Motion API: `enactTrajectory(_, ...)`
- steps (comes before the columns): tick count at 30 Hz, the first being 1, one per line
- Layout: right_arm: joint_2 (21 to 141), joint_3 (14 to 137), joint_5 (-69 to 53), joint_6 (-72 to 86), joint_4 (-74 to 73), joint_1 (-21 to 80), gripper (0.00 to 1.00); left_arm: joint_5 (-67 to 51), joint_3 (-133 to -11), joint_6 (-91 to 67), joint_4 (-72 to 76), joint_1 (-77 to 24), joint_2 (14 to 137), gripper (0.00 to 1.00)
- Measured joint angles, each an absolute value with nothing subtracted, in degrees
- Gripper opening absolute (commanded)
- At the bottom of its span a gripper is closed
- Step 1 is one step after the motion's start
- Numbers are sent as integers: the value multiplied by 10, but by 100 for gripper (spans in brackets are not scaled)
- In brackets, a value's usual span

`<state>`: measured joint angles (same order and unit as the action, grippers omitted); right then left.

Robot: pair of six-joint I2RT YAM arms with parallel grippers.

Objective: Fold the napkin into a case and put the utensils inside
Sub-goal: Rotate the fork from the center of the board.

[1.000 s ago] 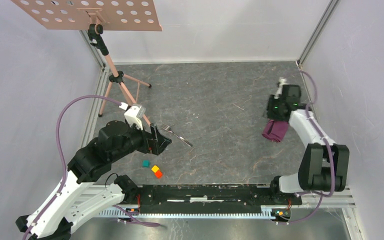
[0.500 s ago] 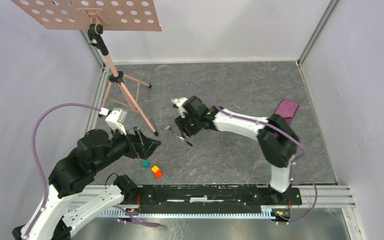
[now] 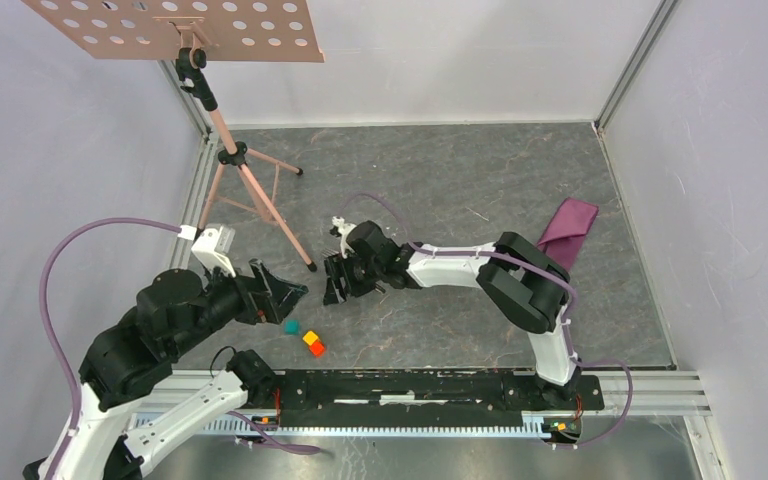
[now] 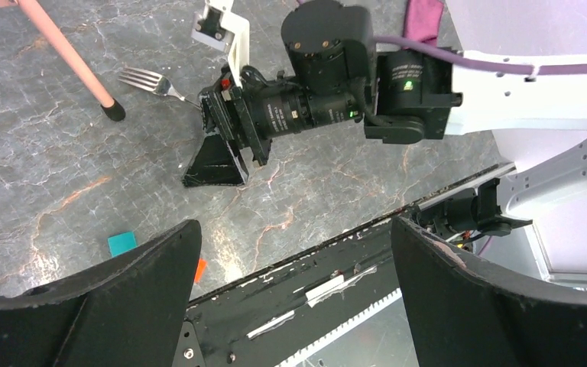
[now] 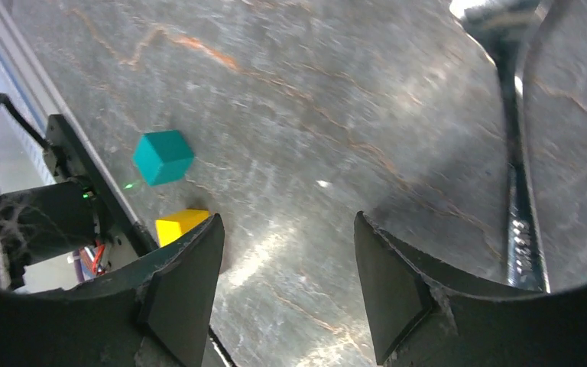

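The napkin [image 3: 571,226] lies on the grey marbled table [image 3: 440,170] out at about 3 o'clock from the table's middle, close to the right wall. It is folded flat into a rough rectangle whose far end points toward 1 o'clock. Its near end lies just beside the right arm's elbow in the top view. Neither gripper touches it.

The right arm reaches across the table toward 9 o'clock, so the right gripper [image 5: 287,225] sits low over the surface at about 8 o'clock from the middle, well apart from the napkin. Its jaws stand apart with only bare table between them. The fork [image 4: 144,79] lies right there. Its silvery tines stick out past the gripper toward 10 o'clock in the left wrist view. In the right wrist view its dark handle runs alongside the outside of one finger, not between the two.

The left gripper [image 4: 296,229] hangs at 9 o'clock from the right one, near it, aimed toward it. Its jaws are spread wide and hold nothing.

A teal block [image 3: 291,326], a yellow block [image 3: 310,338] and an orange block [image 3: 318,349] sit in a short row at about 7 o'clock from the right gripper. A pink tripod stand [image 3: 230,150] rises at 10 o'clock, one foot set down near the fork's tines.
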<state>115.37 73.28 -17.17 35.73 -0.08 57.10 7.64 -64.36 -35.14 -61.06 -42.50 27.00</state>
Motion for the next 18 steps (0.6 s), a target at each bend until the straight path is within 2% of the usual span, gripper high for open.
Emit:
enactTrajectory(4,1142,673,-165,387,50,554,71,78,-656,-351,-612,-425,274,100)
enactTrajectory(9,1067,579,-110,386,66,493,74,80,-658,-351,-612,-425,278,100)
enactTrajectory(14,1045,562,-52,363,54,402,75,79,-659,-351,-612,-425,284,100)
enactTrajectory(18,1042,573,-24,363,25,397,74,79,-660,-351,-612,-425,289,100)
